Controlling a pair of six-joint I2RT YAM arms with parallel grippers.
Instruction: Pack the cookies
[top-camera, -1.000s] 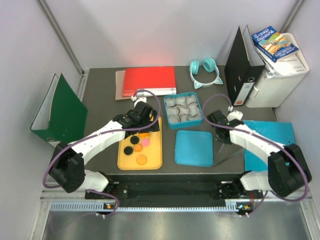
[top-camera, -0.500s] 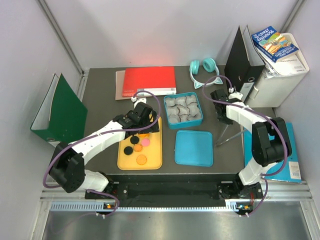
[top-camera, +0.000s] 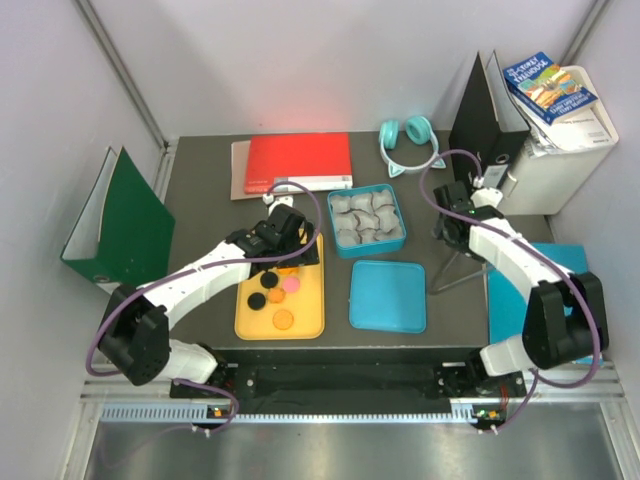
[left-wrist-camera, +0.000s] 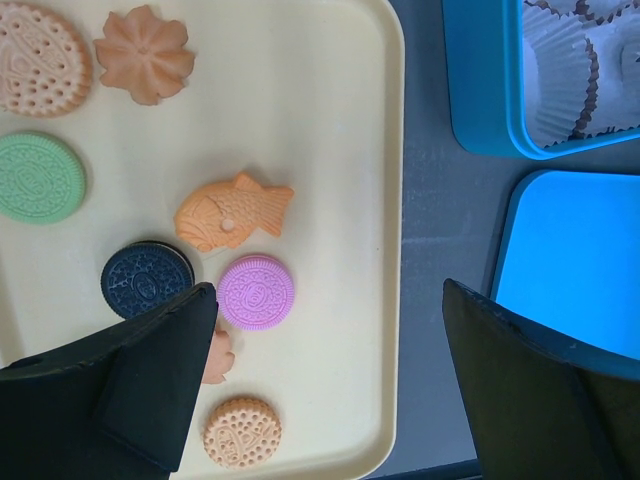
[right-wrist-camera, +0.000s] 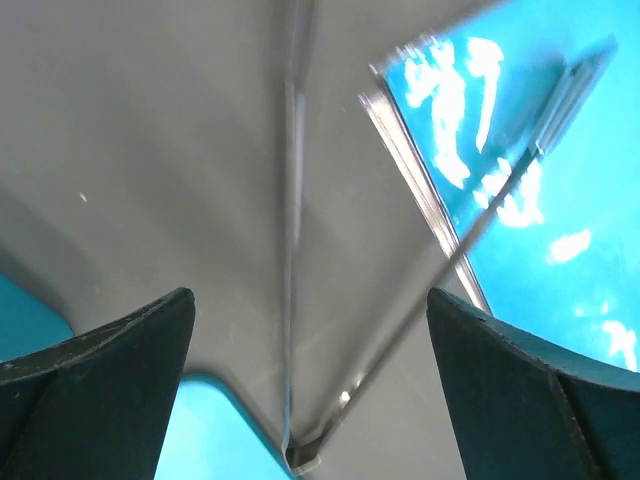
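The yellow tray (top-camera: 305, 300) held all the cookies (left-wrist-camera: 256, 291). The blue tin (left-wrist-camera: 480, 80) right of the tray had only paper cups (left-wrist-camera: 560, 70). The left claw (left-wrist-camera: 328, 290) was open and empty over the tray. The right claw (right-wrist-camera: 310, 295), far right of the tray, was open and empty too. Picking came first, I think: next the left claw must pinch one cookie.

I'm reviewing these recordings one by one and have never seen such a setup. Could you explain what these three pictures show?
These are two white robot arms bolted at a table's near edge. One picture looks down from overhead; the other two come from a camera on each wrist. On the table lie a yellow tray of cookies, a teal tin of paper cups, a teal lid and metal tongs. The left arm's fingers hang open over the tray; the right arm's fingers stand open above the tongs. Neither holds anything.
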